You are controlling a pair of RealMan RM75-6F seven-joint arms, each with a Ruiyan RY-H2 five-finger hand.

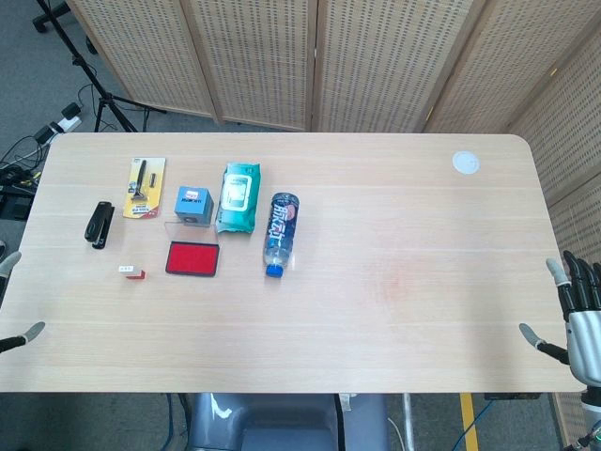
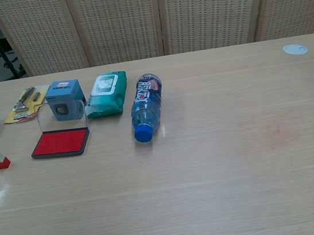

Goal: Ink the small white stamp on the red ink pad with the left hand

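Well apart: stamp (image 1: 132,272) beside ink pad (image 1: 192,258); left hand (image 1: 11,301) (mostly off-frame), grasp unclear.

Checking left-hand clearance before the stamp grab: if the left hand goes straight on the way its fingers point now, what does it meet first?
Only fingertips of the left hand show at the table's edge, pointing roughly rightward. That line looks free; the small white stamp lies farther back, probably off it. Height is unclear.
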